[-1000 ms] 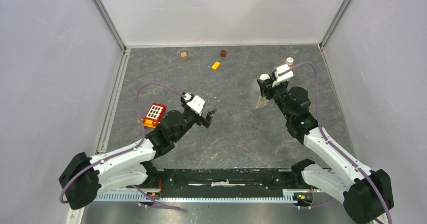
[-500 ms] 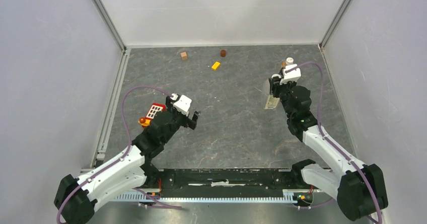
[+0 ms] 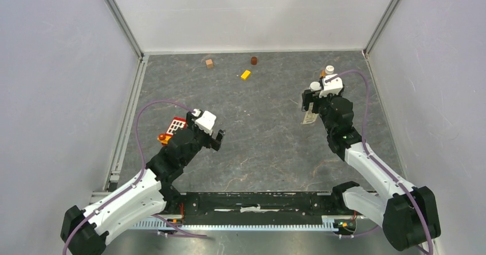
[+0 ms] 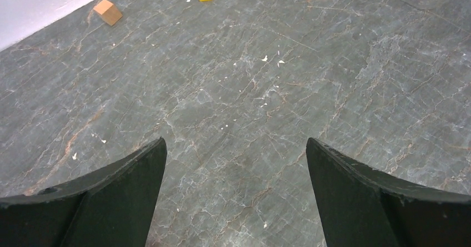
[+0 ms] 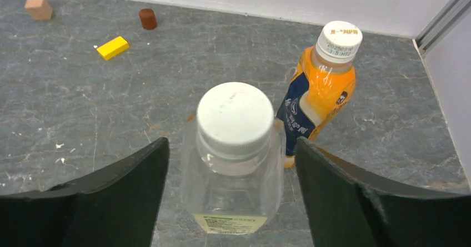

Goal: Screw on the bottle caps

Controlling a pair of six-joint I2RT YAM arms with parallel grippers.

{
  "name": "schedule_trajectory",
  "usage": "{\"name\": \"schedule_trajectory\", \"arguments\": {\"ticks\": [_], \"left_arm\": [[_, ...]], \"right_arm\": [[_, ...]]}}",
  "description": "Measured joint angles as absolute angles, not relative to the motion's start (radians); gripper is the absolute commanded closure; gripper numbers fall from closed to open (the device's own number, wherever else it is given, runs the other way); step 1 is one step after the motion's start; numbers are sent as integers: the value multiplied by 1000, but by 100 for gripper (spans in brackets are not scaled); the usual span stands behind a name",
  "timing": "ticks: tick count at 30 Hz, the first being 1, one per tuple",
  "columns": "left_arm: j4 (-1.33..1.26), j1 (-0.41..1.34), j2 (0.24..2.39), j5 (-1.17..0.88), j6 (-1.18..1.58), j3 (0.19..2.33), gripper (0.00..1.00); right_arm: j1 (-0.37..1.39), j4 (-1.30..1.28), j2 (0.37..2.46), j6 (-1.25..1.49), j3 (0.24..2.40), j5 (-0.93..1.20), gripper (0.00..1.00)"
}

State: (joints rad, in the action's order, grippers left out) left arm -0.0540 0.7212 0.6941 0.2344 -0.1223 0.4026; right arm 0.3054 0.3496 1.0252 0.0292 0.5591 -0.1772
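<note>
The clear bottle (image 5: 233, 191) stands upright on the table with a white cap (image 5: 234, 116) on its neck. My right gripper (image 5: 231, 142) is open, one jaw on each side of this bottle, with a gap on both sides. Just behind it stands the small orange bottle (image 5: 321, 94) with a dark blue label and its own white cap (image 5: 339, 39). From above, the clear bottle (image 3: 310, 116) and the orange bottle (image 3: 327, 71) are at the right rear, under my right gripper (image 3: 310, 98). My left gripper (image 4: 236, 144) is open over bare table, holding nothing.
A red and orange toy (image 3: 175, 129) lies beside the left arm. A wooden cube (image 3: 210, 63), a dark brown cylinder (image 3: 254, 60) and a yellow block (image 3: 246, 74) lie near the back wall. The right wall rail (image 5: 444, 8) runs close to the orange bottle.
My right gripper carried the tilted clear bottle rightward, set it upright beside the orange bottle, then opened and let it go. My left arm drew back toward the near left.
</note>
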Motion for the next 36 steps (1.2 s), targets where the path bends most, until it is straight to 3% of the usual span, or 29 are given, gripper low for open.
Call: {"name": "schedule_trajectory", "arguments": {"ticks": [8, 24, 36], "left_arm": [[41, 721, 617, 273, -142, 419, 0], [153, 721, 253, 389, -257, 529, 0], [346, 721, 58, 400, -202, 613, 0]], "right_arm": [[305, 266, 963, 14, 586, -184, 2], [305, 1, 469, -19, 624, -452, 2], [304, -93, 194, -45, 569, -465, 2]]}}
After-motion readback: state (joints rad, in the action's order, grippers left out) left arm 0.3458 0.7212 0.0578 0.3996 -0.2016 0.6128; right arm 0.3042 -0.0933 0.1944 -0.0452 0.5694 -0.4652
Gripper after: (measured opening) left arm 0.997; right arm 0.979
